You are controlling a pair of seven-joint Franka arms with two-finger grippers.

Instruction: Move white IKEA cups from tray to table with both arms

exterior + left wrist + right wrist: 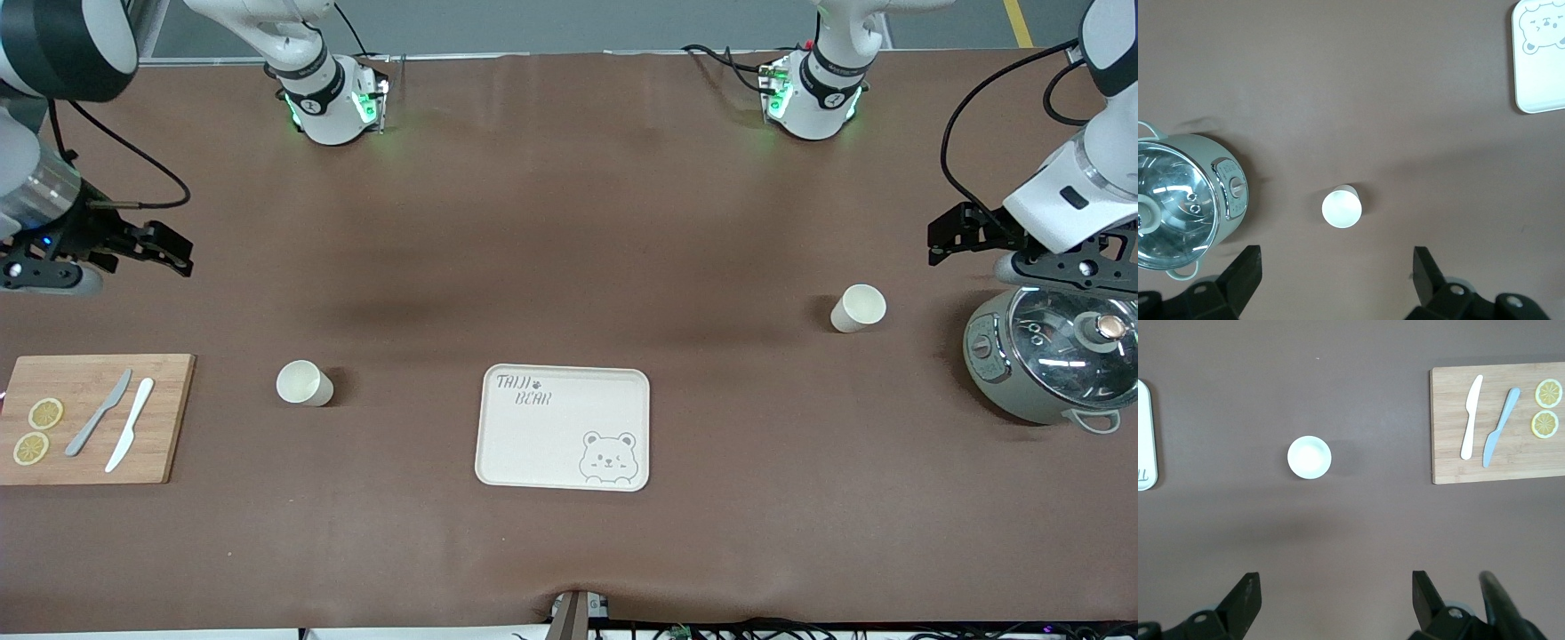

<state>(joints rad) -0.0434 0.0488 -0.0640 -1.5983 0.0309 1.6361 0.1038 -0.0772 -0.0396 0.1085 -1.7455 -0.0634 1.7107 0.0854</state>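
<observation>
Two white IKEA cups stand upright on the brown table, one on each side of the bear tray. One cup is toward the right arm's end; it also shows in the right wrist view. The other cup is toward the left arm's end; it also shows in the left wrist view. My right gripper hangs open and empty over bare table at its end, its jaws wide. My left gripper hangs open and empty over the table beside the pot, its jaws wide.
A wooden cutting board with two knives and two lemon slices lies at the right arm's end. A grey pot with a glass lid stands at the left arm's end, next to that end's cup.
</observation>
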